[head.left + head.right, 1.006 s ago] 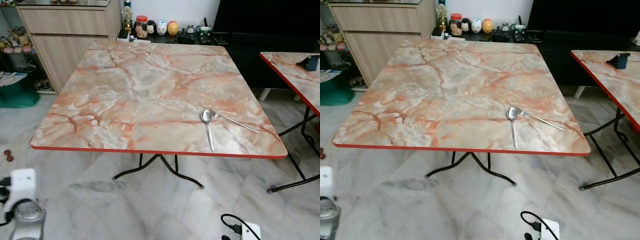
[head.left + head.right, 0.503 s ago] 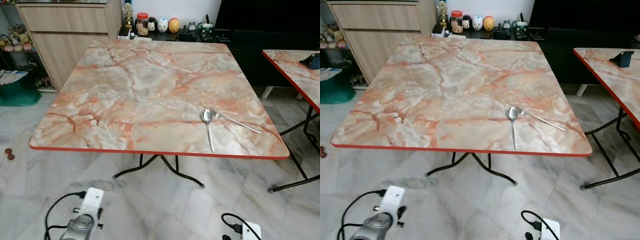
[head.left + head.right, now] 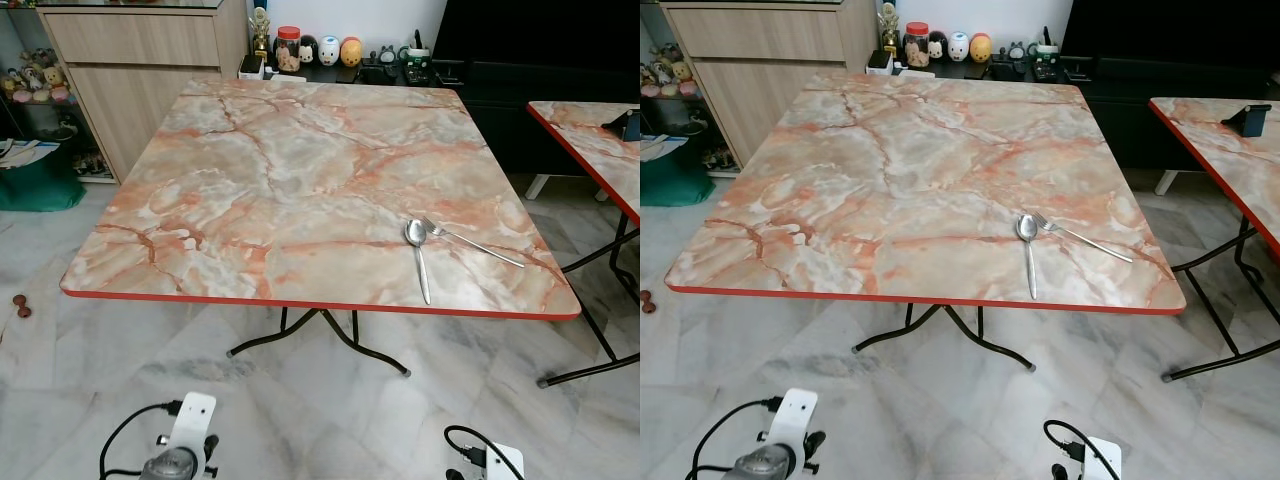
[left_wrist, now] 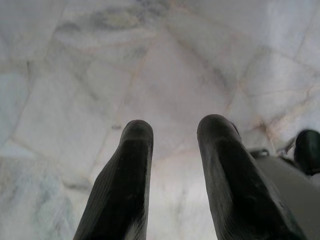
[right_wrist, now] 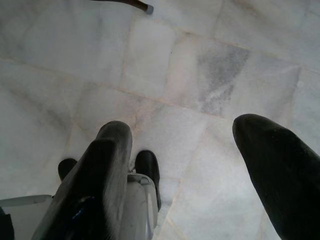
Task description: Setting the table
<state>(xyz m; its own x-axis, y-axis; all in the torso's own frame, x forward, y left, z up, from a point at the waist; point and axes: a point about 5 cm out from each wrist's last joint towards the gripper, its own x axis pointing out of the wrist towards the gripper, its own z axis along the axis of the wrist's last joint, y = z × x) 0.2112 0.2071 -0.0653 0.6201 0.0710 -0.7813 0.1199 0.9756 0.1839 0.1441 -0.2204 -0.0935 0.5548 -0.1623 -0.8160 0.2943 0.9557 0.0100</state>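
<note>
Even, soft daylight fills the room, and both eye views are sharp. The table (image 3: 300,190) shows a mild sheen without glare and casts a faint shadow on the floor (image 3: 330,420). In the wrist views the near fingers (image 4: 125,185) are blurred.

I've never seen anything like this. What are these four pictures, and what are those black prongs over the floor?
They come from a walking humanoid robot setting a table. The two wide pictures are its head cameras, looking down at a marble-patterned table with a spoon and a fork lying near its right front corner, tips touching. The other two are wrist cameras. The black prongs are each arm's tool: the left tool and right tool, both open, holding nothing, pointed at the tiled floor.
</note>
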